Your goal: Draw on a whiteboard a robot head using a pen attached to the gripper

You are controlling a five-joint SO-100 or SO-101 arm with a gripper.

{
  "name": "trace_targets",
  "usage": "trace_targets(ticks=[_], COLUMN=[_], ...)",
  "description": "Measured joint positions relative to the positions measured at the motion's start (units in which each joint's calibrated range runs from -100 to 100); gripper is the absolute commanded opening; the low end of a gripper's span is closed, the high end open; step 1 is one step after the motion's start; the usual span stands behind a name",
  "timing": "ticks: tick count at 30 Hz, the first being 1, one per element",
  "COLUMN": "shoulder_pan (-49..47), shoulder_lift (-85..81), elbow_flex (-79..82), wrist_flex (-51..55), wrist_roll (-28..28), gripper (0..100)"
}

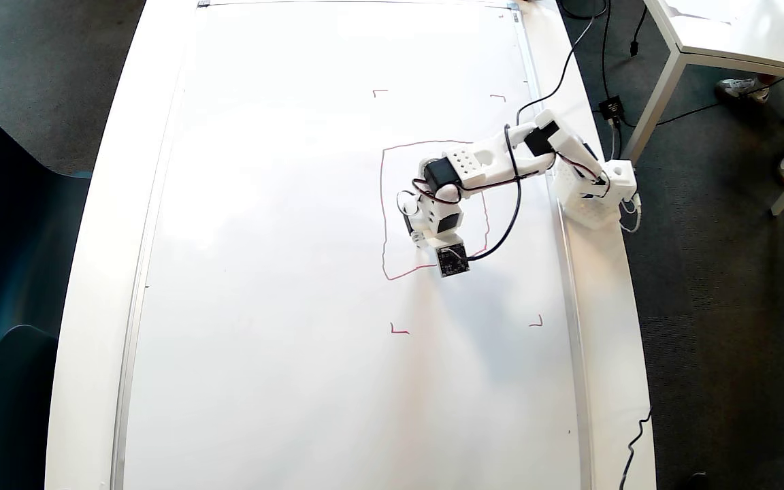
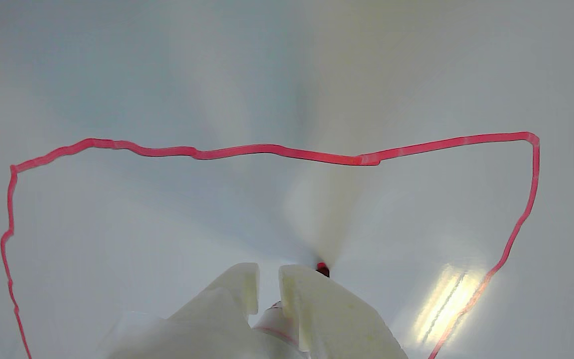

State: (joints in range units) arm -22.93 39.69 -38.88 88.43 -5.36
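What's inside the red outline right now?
Inside the robot head outline, bare whiteboard and the pen tip show. The gripper hides the rest.

Dark grey carpet floor, a dark blue chair at left, white side table top right

In the overhead view the whiteboard lies bare over its whole left half and its lower part, so nothing blocks a sweep there. The arm reaches in from its base at the right edge and covers the upper right of the red outline. A black cable loops down beside the arm over the right side of that outline. In the wrist view the board ahead of the gripper is clear up to the red line, with only the pen tip just past the right finger.
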Motion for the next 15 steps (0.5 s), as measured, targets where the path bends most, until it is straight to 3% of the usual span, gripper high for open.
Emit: trace_targets(ticks=[15], shoulder_pan=[-0.08], shoulder_lift=[7.96], elbow_flex=[-13.16], wrist_flex=[0.17], wrist_roll=[0.0], gripper=[1])
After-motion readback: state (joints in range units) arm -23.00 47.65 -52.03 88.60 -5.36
